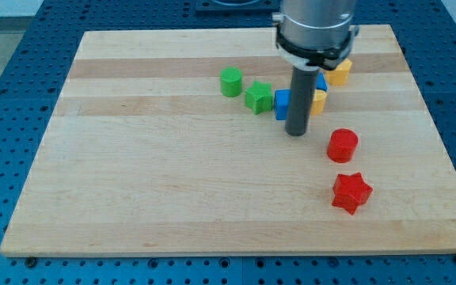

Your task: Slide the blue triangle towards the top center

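Blue triangle: I cannot pick it out with certainty. Two blue patches show around the rod, one blue block (283, 103) just to the view's left of the shaft, and a sliver of blue (321, 82) at the shaft's right edge, higher up. Either could be the task's piece; the arm hides too much to settle the shapes.

Going from biggest down, the tabletop (133, 174) is a pale wooden board on a blue perforated base. The arm's grey housing (315, 28) comes in from the view's top, and its dark rod drops to my tip (295, 133), which sits just below the blue block and close beside the yellow block (317, 100). There are no jaws on this rig, only the rod, so nothing is being held.

A red star (351, 192) lies toward the view's bottom right, with a red cylinder (342, 146) above it, both apart from the tip. A green cylinder (230, 81) and a green star-like block (258, 97) sit left of the blue block, the latter almost touching it. Another yellow block (339, 73) peeks out at the upper right.

My judgement is that the push is in its early stage, the tip set on the lower side of the cluster. The next move calls for a steady drive toward the view's top, with care not to drag the yellow or green neighbours along.
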`<control>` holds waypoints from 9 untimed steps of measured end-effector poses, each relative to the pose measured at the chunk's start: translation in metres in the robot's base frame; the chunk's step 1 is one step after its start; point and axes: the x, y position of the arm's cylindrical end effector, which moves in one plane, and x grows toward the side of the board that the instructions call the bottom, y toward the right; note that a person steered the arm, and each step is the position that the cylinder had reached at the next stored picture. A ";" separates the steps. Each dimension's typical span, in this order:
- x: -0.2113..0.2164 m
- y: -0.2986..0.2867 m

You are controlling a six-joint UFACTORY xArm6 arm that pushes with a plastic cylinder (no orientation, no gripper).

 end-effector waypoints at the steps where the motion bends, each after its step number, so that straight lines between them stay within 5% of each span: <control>1: -0.006 0.037; 3: 0.020 0.105; 9: 0.056 0.063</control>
